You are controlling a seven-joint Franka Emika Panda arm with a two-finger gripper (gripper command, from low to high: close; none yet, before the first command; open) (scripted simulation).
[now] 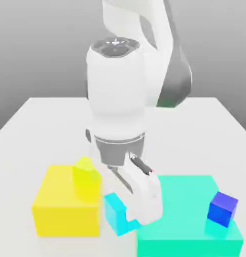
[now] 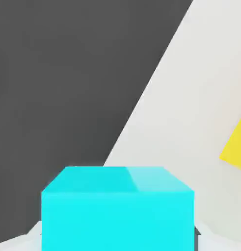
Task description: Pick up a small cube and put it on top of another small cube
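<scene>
The small cube (image 1: 114, 210) is a plain, matte light-cyan block with flat faces and crisp edges, and the fingers (image 1: 145, 213) are clamped on it: in the hand view it sits squarely between them (image 2: 117, 215), its top face a shade paler on one half, its lower part cut off by the frame. In the exterior view the white, smooth-shelled hand covers part of the cube, so only one corner and two faces show beside the fingers; whether the cube rests on the worktop (image 1: 44, 120) or hangs just clear of it cannot be told. On the exterior view's left of the fingers, just beside the cube, stands a large yellow block (image 1: 64, 206) with a small yellow-green cube (image 1: 85, 180) on its top, near the corner closest to the hand. On the exterior view's right, close against the fingers, lies a large turquoise-green block (image 1: 185, 216), broad and flat-topped, with a small dark-blue cube (image 1: 223, 208) on its far corner, well apart from the fingers; the block's lower edge runs out of the frame. The cube sits in the narrow gap between the two big blocks, with little room sideways. The worktop is pale, smooth and unmarked, open behind the arm. In the hand view a yellow edge (image 2: 236, 147) shows off to one side.
</scene>
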